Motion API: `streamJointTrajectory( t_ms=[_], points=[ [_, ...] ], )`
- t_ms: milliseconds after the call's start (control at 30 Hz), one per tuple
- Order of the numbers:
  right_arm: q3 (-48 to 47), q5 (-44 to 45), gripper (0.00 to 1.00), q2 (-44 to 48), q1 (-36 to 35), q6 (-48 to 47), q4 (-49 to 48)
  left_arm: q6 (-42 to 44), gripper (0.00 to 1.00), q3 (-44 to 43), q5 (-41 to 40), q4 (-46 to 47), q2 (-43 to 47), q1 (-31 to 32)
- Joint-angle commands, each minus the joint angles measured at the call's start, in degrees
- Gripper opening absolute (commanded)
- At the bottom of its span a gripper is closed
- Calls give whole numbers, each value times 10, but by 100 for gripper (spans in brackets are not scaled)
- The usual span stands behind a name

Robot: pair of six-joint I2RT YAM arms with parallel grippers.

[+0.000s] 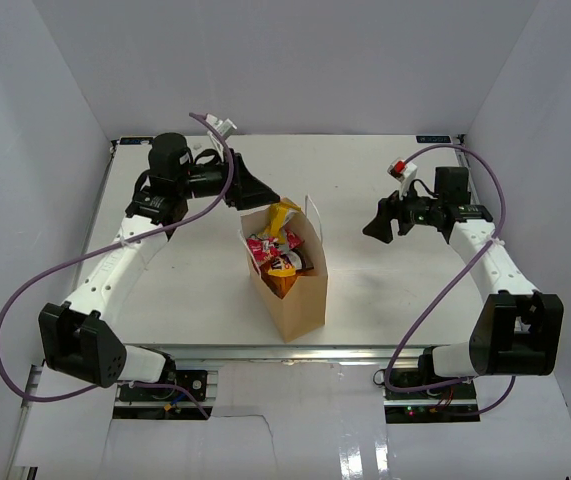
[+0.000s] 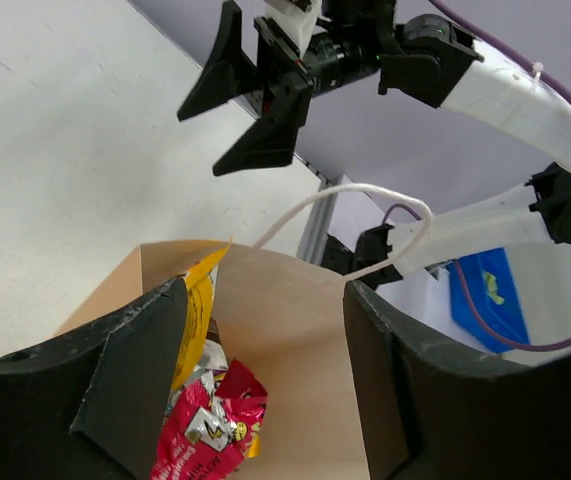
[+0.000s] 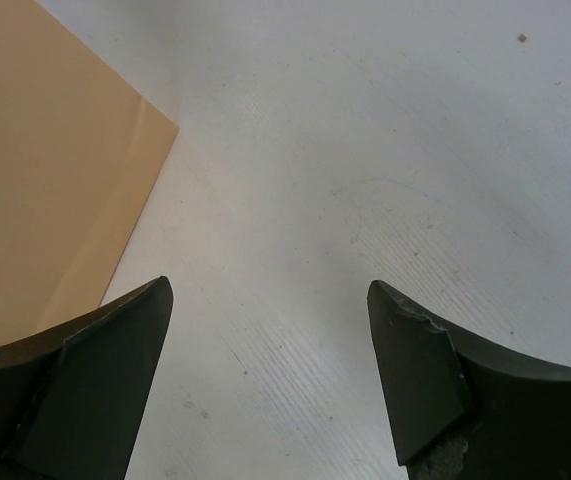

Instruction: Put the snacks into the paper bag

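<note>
**Standing bag, packs inside, both grippers empty**

Standing upright near the middle of the table (image 1: 185, 290) is the paper bag (image 1: 303, 295), mouth open to the top. The snacks (image 1: 277, 255) sit inside it. A yellow pack (image 1: 285, 214) pokes above the rim at the far end; a red pack (image 1: 262, 248) lies beside it, lower down. The left wrist view shows the same two: yellow pack (image 2: 201, 300) leaning on the bag's (image 2: 305, 330) inner wall, red pack (image 2: 211, 425) crumpled below it. One white string handle (image 2: 365, 192) arcs over the right rim.

Left gripper (image 1: 252, 192) hangs just above the bag's far-left corner, pointing across the mouth. Its jaws are spread wide with nothing between the fingers; from its own camera the gripper (image 2: 265, 290) frames the open bag.

Right gripper (image 1: 380, 222) hovers over bare table, right of the bag and well apart from it. Jaws wide, nothing held. Its own camera shows the gripper (image 3: 270, 300) above the table (image 3: 365, 150), with a flat side of the bag (image 3: 45, 180) at the left edge.
</note>
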State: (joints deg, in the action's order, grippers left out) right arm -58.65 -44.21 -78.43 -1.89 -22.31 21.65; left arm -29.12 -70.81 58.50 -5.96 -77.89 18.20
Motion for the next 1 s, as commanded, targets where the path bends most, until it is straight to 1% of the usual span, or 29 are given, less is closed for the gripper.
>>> streamJointTrajectory(
  t_ms=[0, 67, 133, 167, 200, 233, 267, 300, 333, 367, 400, 467, 500, 533, 733, 900, 967],
  points=[
    [-45, 8, 84, 7, 2, -19, 17, 58, 74, -60, -44, -38, 11, 2],
    [-53, 13, 85, 14, 1, -22, 26, 70, 76, -84, -59, -49, 13, 2],
    [-65, 29, 85, 20, 2, -24, 30, 85, 77, -97, -101, -63, 19, 2],
    [-68, 39, 87, 26, 2, -21, 32, 104, 79, -107, -125, -82, 23, 1],
    [-73, 65, 94, 30, 2, -19, 33, 114, 84, -108, -186, -94, 33, 2],
    [-75, 82, 90, 39, 2, -9, 33, 125, 89, -106, -227, -105, 40, 1],
    [-81, 102, 90, 44, 2, -1, 27, 139, 94, -89, -271, -123, 49, 1],
    [-83, 149, 90, 49, 1, 8, 22, 143, 97, -75, -367, -128, 60, 0],
    [-84, 213, 90, 56, 2, 47, 3, 143, 98, -39, -414, -131, 84, -2],
    [-85, 214, 90, 57, 2, 69, 2, 137, 98, -38, -461, -132, 98, -3],
    [-88, 277, 90, 59, 2, 88, -8, 134, 98, 2, -541, -131, 111, -4],
    [-99, 325, 90, 59, 4, 137, -4, 130, 98, 39, -602, -129, 146, -10],
    [-99, 362, 90, 60, 5, 150, -4, 126, 98, 72, -623, -129, 156, -11],
    [-98, 379, 90, 66, 5, 162, -5, 122, 98, 88, -640, -129, 168, -11],
    [-85, 403, 90, 98, 7, 154, 0, 107, 98, 170, -692, -122, 234, -16],
    [-81, 430, 90, 125, 7, 91, 9, 99, 98, 192, -711, -124, 266, -16],
    [-78, 432, 90, 134, 7, 89, 4, 97, 98, 197, -712, -127, 270, -16]
  ],
)
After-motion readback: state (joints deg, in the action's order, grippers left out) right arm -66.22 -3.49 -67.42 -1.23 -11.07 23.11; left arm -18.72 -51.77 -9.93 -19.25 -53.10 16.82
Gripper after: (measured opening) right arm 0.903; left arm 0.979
